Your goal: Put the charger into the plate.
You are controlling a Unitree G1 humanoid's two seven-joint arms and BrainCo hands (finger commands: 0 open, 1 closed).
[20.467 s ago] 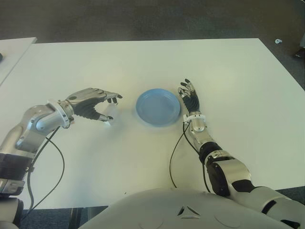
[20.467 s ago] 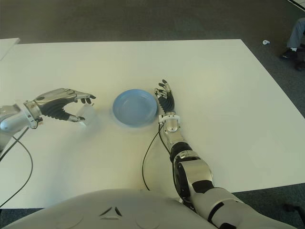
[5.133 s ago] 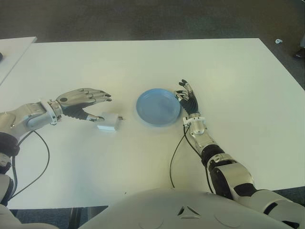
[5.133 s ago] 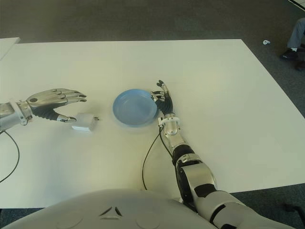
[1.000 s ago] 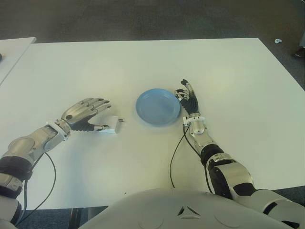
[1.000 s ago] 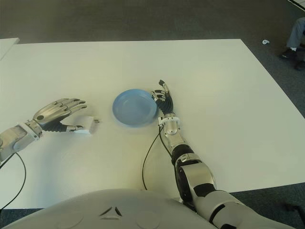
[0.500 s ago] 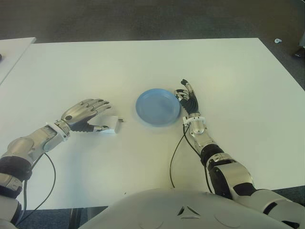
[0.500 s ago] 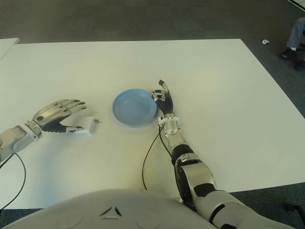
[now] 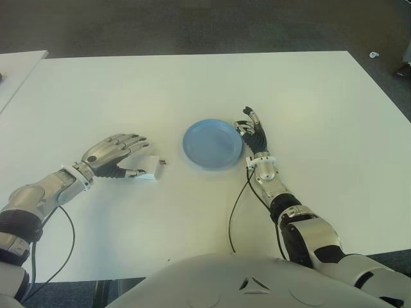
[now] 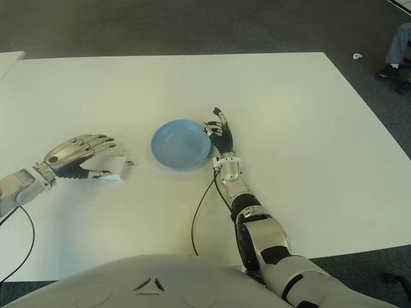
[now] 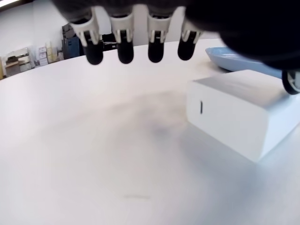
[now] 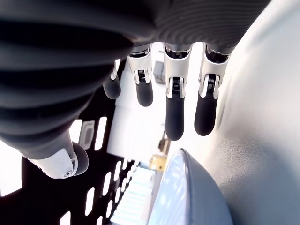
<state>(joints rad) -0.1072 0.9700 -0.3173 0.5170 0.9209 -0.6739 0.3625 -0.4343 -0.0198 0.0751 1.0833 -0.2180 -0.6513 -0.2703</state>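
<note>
1 charger [image 9: 150,168] on table by open left robot hand [image 9: 114,156]; 1 plate [image 9: 212,144]; right robot hand [image 9: 253,132] open.

White table [image 9: 192,90], dark carpet floor [image 9: 192,25] beyond it.

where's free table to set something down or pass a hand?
Free: the table beyond the plate, and the stretch right of the right hand. Tight: the charger lies under the open left hand, close to the plate; the right hand sits at the plate's right rim.
</note>
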